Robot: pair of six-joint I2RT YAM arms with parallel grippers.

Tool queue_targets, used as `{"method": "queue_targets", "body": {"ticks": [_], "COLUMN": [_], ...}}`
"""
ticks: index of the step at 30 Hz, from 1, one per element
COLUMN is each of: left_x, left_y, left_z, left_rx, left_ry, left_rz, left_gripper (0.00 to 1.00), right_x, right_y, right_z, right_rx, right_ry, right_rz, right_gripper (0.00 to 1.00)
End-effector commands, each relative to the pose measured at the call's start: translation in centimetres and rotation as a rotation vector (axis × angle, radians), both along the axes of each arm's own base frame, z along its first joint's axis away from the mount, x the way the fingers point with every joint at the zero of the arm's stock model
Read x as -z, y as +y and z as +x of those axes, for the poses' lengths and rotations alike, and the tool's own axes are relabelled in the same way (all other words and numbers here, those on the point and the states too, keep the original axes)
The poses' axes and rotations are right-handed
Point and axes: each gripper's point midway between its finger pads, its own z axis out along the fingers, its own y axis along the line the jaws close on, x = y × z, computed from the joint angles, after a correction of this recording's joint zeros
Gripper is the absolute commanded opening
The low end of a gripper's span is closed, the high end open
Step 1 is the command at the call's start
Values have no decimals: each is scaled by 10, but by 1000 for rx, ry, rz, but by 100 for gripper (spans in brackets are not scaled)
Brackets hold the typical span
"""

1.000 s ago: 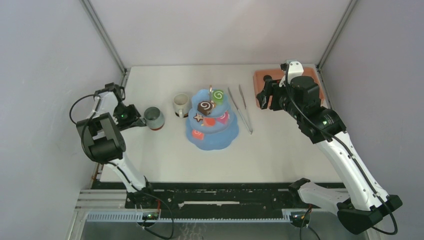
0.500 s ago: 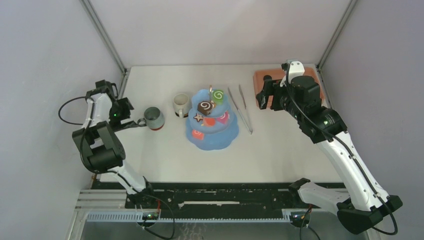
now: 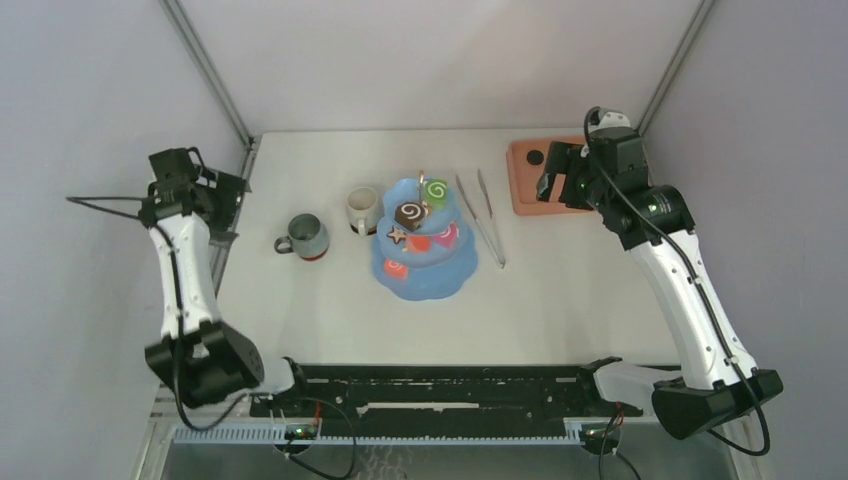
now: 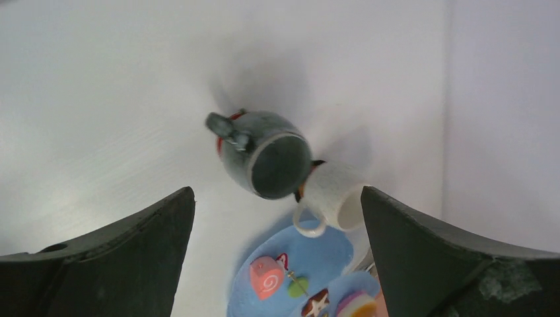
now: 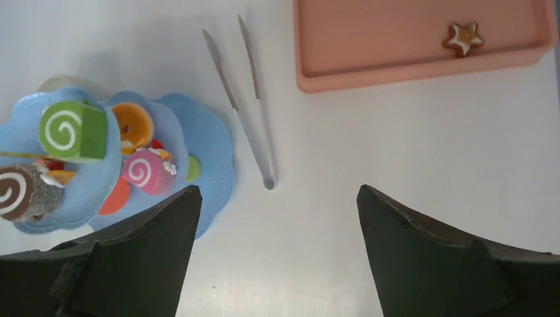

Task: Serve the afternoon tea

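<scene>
The light blue three-tier cake stand (image 3: pixel 425 245) stands mid-table with swirl rolls, a star cookie and an orange tart (image 5: pixel 132 125) on it. The grey-green mug (image 3: pixel 306 237) and the white mug (image 3: pixel 362 209) stand upright to its left; both also show in the left wrist view (image 4: pixel 271 162), (image 4: pixel 337 198). My left gripper (image 3: pixel 228 210) is open and empty, raised at the table's left edge, well apart from the grey-green mug. My right gripper (image 3: pixel 552 182) is open and empty, above the table between the tongs and the tray. One star cookie (image 5: pixel 465 37) lies in the tray.
The salmon-pink tray (image 3: pixel 525 190) sits at the back right. The long metal tongs (image 3: pixel 482 215) lie on the table between the stand and the tray. Enclosure walls and frame posts stand close on the left, right and back.
My left gripper has drawn back left and upward from the grey-green mug, which stays in place. My right gripper has shifted right.
</scene>
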Motion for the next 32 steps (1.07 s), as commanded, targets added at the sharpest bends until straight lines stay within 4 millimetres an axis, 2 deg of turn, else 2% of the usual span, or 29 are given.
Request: {"method": "queue_targets", "body": {"ticks": [1, 3, 5, 7, 10, 15, 20, 24, 32], "left_x": [-91, -114, -125, -128, -122, -121, -132, -134, -136], "left_y": [-21, -41, -59, -74, -94, -124, -122, -125, -127], "left_z": [-2, -10, -22, -34, -49, -72, -87, -87, -84], "left_rx": [338, 461, 555, 622, 731, 865, 840, 847, 826], "left_ry": [-287, -312, -304, -286, -275, -408, -498, -507, -539], "left_rz": [349, 469, 566, 602, 628, 665, 716, 706, 690], "left_gripper": [99, 100, 100, 100, 100, 100, 100, 100, 100], "right_x": [-15, -21, -31, -36, -32, -23, -37, -48, -53], "right_y": [-10, -7, -4, -9, -25, -34, -43, -51, -59], "right_z": [-3, -5, -8, -11, -15, -23, -27, -29, -34], "right_rx": [50, 37, 39, 73, 161, 198, 231, 257, 291], "right_ry": [11, -6, -45, -79, -93, -104, -180, -225, -219], "right_rz": [117, 167, 216, 215, 154, 146, 154, 139, 109], "right_gripper": [96, 96, 96, 99, 100, 100, 100, 100, 99]}}
